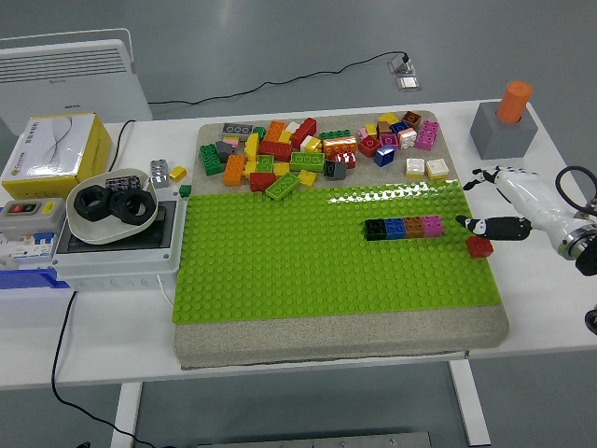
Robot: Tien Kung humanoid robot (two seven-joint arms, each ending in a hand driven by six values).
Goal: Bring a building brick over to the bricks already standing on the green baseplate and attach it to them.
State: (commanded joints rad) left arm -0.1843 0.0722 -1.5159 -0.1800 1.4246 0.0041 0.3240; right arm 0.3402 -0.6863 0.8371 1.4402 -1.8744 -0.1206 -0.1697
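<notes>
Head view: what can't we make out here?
- Left arm: out of frame entirely.
- Right hand: forearm cut off by the right edge; only the hand itself shows.
- Red brick at the green baseplate edge: too small to tell if it is pressed onto the studs or merely resting.
- Brick row: stud seating not resolvable.
- Loose brick pile: overlapping bricks hide the lower ones.

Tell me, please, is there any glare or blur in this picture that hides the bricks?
Head view: sharp overall, with even lighting and only soft shadows. A bright band of glare lies on the green baseplate along its far edge, washing out some studs. The row of joined bricks and the loose pile stay clear.
</notes>
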